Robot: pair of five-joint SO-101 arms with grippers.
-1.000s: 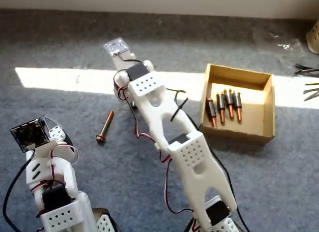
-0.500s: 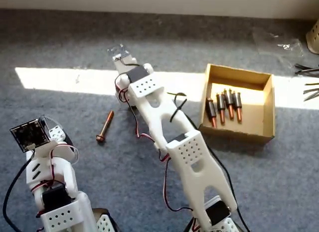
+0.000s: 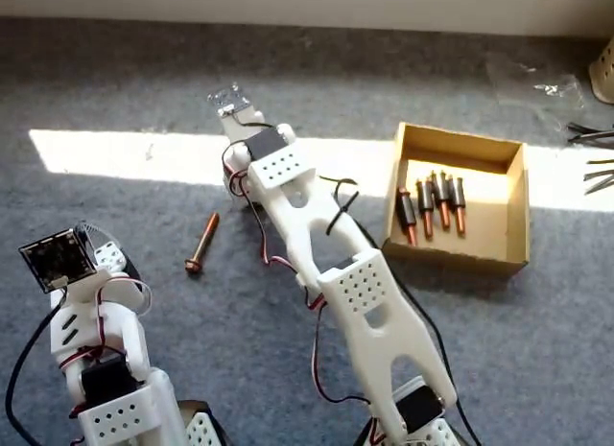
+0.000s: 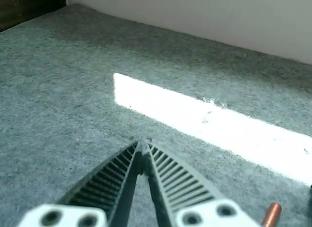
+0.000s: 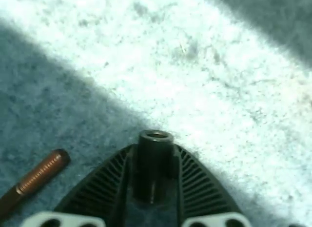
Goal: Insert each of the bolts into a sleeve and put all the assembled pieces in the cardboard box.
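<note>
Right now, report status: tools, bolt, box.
Left tool shut, empty. Right tool shut on sleeve. One bolt loose on carpet. Assembled pieces lie in cardboard box.

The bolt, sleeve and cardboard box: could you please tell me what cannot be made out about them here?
- Bolt: right wrist view, head cut off by the edge.
- Sleeve: lower end buried in the right claw.
- Assembled pieces in the cardboard box: high view, too small to count surely.
</note>
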